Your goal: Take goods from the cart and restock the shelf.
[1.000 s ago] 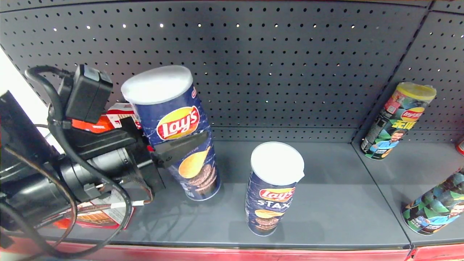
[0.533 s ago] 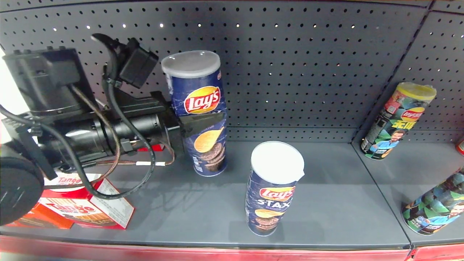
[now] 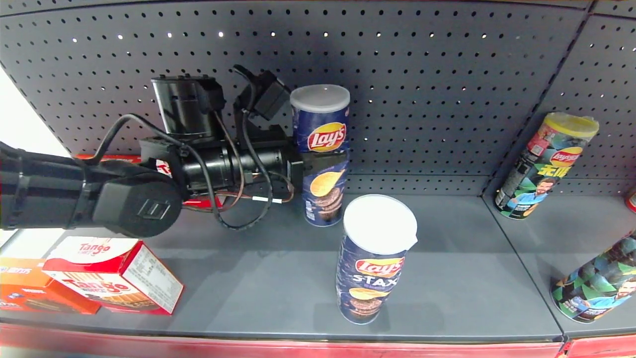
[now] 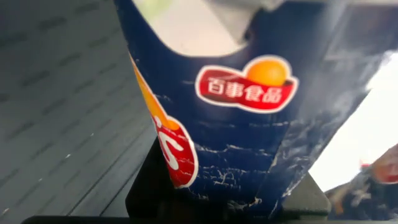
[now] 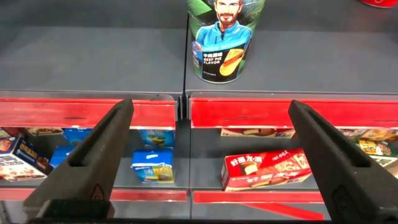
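**A:** What has changed on your left side?

**B:** Start at nine o'clock. The red snack box [image 3: 114, 276] and the orange box [image 3: 30, 293] lie at the front of the shelf [image 3: 472, 278], and your arm is no longer over them. Your left gripper [image 3: 323, 161] has carried the blue chip can [image 3: 325, 136] towards two o'clock, deep in, close to the back wall [image 3: 422, 99]. The can leaned a second ago. Now it stands straight.

**A:** Are the fingers holding it?

**B:** Yes, they are closed tight around its middle. I cannot tell if its bottom rests on the shelf yet.

**A:** What is next to it?

**B:** A second blue can [image 3: 375, 258] stands at five o'clock from it, near but apart. I think you are almost at a spot to set yours down behind it. Mind you don't knock it.

**A:** And the right side?

**B:** A green can [image 3: 546, 169] stands at three o'clock. Your right gripper [image 5: 211, 162] hangs before the shelf edge, fingers spread wide, holding nothing.
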{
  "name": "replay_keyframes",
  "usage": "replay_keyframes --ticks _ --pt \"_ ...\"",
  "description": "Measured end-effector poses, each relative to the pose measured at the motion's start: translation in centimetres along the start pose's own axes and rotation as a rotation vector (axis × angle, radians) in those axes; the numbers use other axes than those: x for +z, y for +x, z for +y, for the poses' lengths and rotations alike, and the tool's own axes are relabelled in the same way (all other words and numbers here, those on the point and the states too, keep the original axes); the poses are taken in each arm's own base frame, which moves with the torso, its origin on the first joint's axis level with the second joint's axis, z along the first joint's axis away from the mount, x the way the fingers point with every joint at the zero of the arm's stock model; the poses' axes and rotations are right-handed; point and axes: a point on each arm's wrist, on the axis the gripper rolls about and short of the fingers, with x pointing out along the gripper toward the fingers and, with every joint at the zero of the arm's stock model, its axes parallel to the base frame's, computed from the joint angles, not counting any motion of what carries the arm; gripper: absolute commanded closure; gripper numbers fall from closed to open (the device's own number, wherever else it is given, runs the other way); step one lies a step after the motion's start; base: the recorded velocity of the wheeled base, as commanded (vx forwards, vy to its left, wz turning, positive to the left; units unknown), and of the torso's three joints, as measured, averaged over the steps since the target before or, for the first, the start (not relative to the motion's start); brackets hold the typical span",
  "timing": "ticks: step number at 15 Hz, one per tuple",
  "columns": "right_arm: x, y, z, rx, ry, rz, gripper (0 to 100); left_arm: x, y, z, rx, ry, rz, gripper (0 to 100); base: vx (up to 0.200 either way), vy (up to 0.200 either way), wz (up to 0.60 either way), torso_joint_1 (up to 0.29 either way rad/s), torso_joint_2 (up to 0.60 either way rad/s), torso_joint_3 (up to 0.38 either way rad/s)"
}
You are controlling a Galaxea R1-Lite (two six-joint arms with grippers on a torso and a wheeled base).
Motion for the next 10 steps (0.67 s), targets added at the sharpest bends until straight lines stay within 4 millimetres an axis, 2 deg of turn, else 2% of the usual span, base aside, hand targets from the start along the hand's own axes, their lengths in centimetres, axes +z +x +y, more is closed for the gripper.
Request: replay_keyframes --ticks 3,10 --pt "0.0 0.0 0.0 0.000 0.000 0.000 0 -0.6 1.5 1.2 -0.049 0.006 -0.006 100 0.000 0.000 0.00 0.000 0.00 0.000" --pt "0.0 0.0 0.0 0.000 0.000 0.000 0 -3.7 3.1 2.2 -0.061 0.101 0.034 100 0.000 0.000 0.00 0.000 0.00 0.000"
